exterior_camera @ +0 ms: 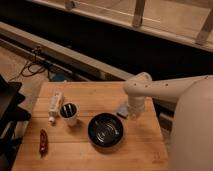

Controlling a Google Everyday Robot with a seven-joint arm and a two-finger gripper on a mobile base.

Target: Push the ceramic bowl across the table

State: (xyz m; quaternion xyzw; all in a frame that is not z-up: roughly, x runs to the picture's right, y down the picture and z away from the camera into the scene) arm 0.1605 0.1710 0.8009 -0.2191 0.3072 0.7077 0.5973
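The ceramic bowl [105, 131] is wide, shallow and glossy black, with rings inside. It sits right of centre on the wooden table [90, 100]. My gripper [125, 111] hangs from the white arm just up and right of the bowl's rim, low over the tabletop and shut with nothing seen in it. Whether it touches the rim I cannot tell.
A small white cup [69, 113] with a dark inside stands left of the bowl. A white packet [55, 105] lies beside the cup, and a red item [43, 142] lies near the front left corner. A dark wall and rail run behind the table.
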